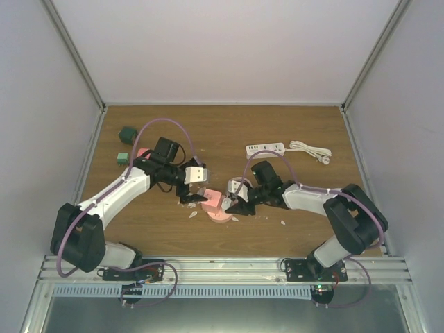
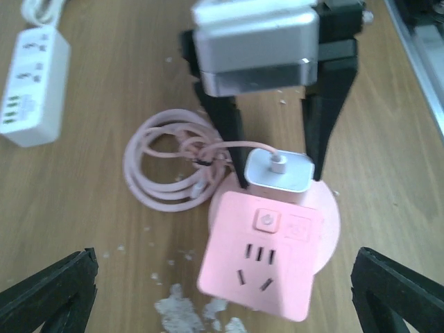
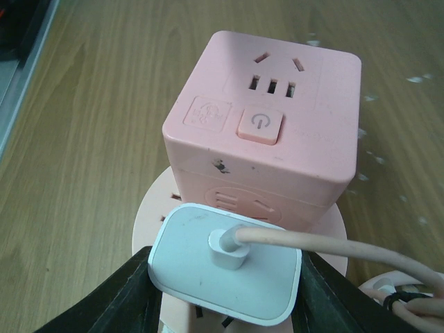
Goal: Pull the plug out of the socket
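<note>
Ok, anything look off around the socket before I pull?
White flakes litter the table around the pink socket, like chipped or torn debris; source unclear. The white plug looks held in the right end effector.

White plug (image 3: 191,267), pink socket (image 3: 277,132), pinkish cable (image 3: 333,244)

Pink cube socket (image 3: 267,139): upright on its round pink base (image 3: 149,222), with a power button and five-slot outlet on top. White charger plug (image 3: 225,267): plugged into the round base beside the cube's 6 o'clock side face in the right wrist view. Its pink cable (image 3: 347,250) leaves toward 3 o'clock.
</note>
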Available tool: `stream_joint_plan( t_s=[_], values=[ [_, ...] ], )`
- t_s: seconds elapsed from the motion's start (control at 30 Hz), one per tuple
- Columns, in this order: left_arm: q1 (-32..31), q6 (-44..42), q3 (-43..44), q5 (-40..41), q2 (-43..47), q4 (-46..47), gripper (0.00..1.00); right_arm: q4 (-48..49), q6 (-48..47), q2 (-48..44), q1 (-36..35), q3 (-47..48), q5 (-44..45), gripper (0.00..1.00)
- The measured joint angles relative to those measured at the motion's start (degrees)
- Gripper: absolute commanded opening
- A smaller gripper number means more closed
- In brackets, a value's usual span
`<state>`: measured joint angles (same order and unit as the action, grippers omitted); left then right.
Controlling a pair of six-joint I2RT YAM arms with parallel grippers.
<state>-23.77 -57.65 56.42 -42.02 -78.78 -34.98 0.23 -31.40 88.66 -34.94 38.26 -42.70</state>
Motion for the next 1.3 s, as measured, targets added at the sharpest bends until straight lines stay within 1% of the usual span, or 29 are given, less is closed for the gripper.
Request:
stream_joint_plan(
  t_s=[0.17,0.33,0.43,0.57,0.7,0.77,0.83,1.03,1.13,1.3],
  values=[
    [-0.2,-1.29,-4.35,-1.44,0.11,0.17,0.99,0.5,-3.41,2.27,-0.85,1.33,-1.2,0.22],
    [-0.66,0.26,-8.07,-1.14,0.07,3.56,0.99,1.55,-5.18,3.56,-1.11,1.73,-1.97,0.22],
    [-1.46,1.22,-8.5,-0.98,-0.52,5.62,0.99,1.77,-5.68,3.72,-1.11,1.73,-2.23,0.22],
    [-3.08,1.64,-8.68,-0.96,-2.21,7.76,0.97,1.81,-6.12,3.72,-1.14,1.73,-2.25,0.22],
    [-4.7,1.51,-8.68,-0.31,-4.72,8.7,0.91,1.84,-6.29,3.72,-1.16,1.73,-2.29,0.22],
    [-5.4,1.53,-8.68,0.28,-5.75,8.83,0.87,1.86,-6.29,3.72,-1.16,1.73,-2.29,0.22],
    [-5.95,1.46,-8.68,1.03,-6.6,8.9,0.81,1.88,-6.29,3.72,-1.16,1.73,-2.32,0.22],
    [-7.15,0.85,-8.68,3.63,-7.1,10.32,0.55,1.86,-6.27,3.72,-1.42,1.7,-2.62,0.22],
    [-7.98,0.74,-8.68,4.26,-6.99,10.51,0.48,1.7,-6.14,3.72,-1.4,1.7,-2.71,0.22],
    [-9.16,1.16,-8.68,5.79,-6.62,10.75,0.39,1.62,-5.03,3.72,-1.38,1.7,-2.93,0.21]
  ],
)
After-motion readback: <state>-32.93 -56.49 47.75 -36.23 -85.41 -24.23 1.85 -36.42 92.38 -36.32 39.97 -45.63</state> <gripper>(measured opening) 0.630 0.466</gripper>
